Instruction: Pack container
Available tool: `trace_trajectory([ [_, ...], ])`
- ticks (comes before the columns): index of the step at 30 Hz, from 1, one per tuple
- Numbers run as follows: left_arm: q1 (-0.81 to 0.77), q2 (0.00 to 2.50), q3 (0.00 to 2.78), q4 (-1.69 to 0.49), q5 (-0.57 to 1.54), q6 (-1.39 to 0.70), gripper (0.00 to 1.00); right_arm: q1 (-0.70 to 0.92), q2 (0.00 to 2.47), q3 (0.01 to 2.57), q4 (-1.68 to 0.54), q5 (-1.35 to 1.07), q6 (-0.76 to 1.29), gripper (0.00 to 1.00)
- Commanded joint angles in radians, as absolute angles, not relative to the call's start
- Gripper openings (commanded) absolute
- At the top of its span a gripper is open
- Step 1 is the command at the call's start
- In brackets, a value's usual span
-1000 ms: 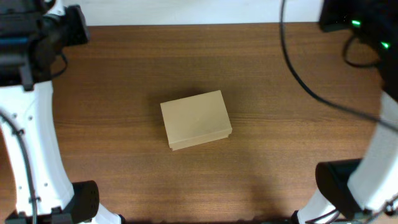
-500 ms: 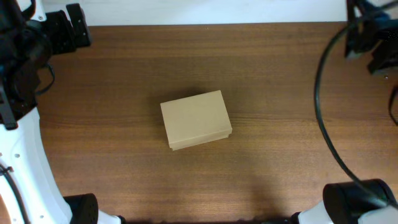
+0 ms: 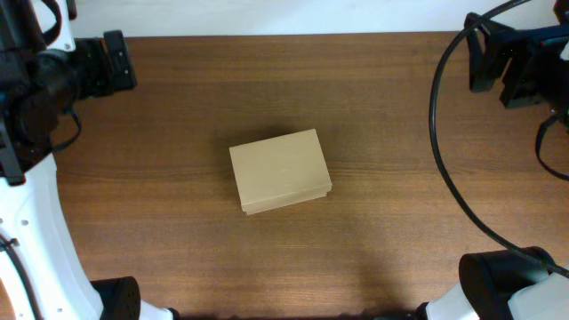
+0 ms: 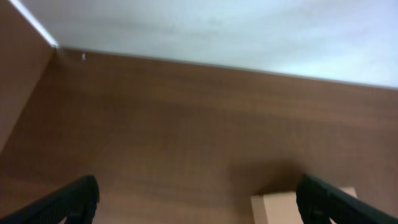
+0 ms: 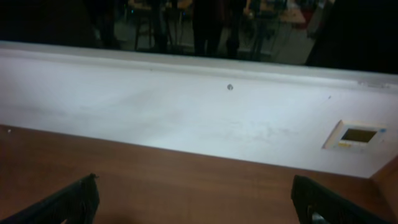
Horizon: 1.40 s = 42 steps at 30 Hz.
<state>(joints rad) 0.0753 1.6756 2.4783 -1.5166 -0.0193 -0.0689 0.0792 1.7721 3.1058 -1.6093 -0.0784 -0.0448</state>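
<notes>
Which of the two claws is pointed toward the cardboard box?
The left gripper: its own camera shows a corner of the box at the bottom edge; the right gripper's shows table, white wall and a dark window, but no box.

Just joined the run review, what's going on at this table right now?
Nothing is being handled at this moment. A small rectangular brown cardboard box sits near the middle of the wooden table, lid down, with neither arm touching it. The left gripper and right gripper are both open and empty, up by the table's far corners and well apart from the box.

Container (image 3: 280,171) common to overhead, left wrist
</notes>
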Motion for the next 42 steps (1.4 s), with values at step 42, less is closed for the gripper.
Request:
trace_trajectory([
  [42, 0.08, 1.675, 2.484, -1.621, -0.026, -0.063, 1.0, 0.017, 0.548, 1.147, -0.734, 0.144, -0.07, 0.99],
])
